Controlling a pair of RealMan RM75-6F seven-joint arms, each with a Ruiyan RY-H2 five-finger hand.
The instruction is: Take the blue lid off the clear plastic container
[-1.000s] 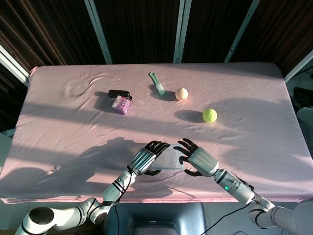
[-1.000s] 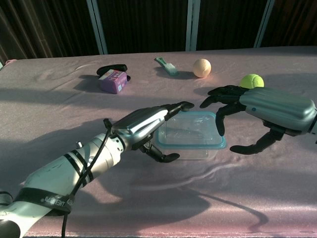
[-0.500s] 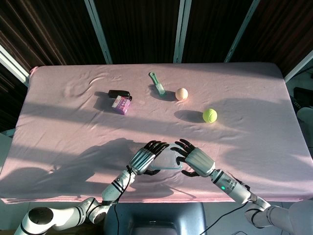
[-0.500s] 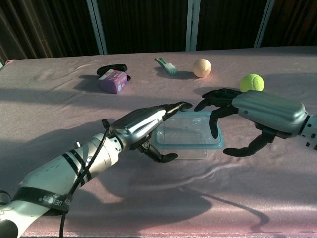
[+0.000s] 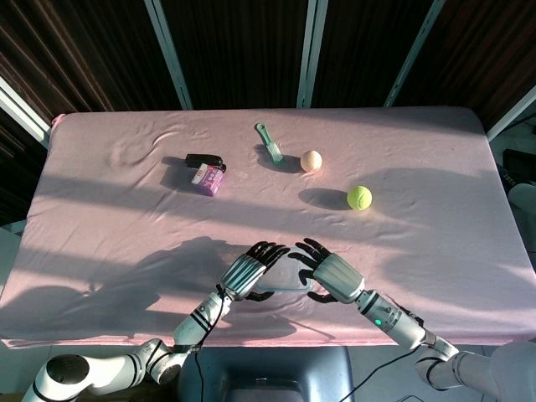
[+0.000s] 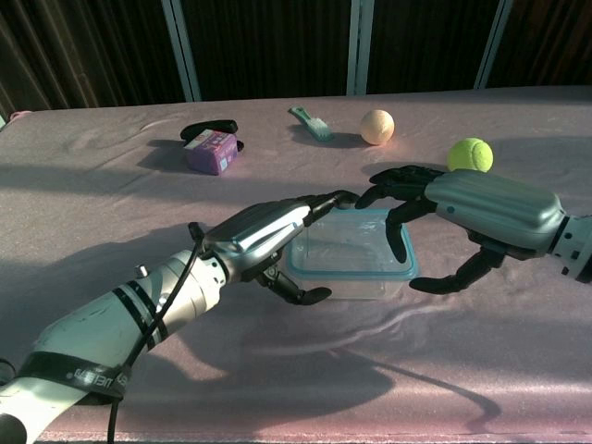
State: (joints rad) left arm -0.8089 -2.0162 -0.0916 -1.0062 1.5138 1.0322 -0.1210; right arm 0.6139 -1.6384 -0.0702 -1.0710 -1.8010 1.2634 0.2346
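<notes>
Here the right hand [image 6: 462, 217], fingers spread and holding nothing, has edged leftward over the blue lid [image 6: 350, 244], which sits unlifted on the clear plastic container [image 6: 356, 285] at the table's near edge, while the left hand [image 6: 268, 236], likewise spread, stays bracing its left side.
</notes>
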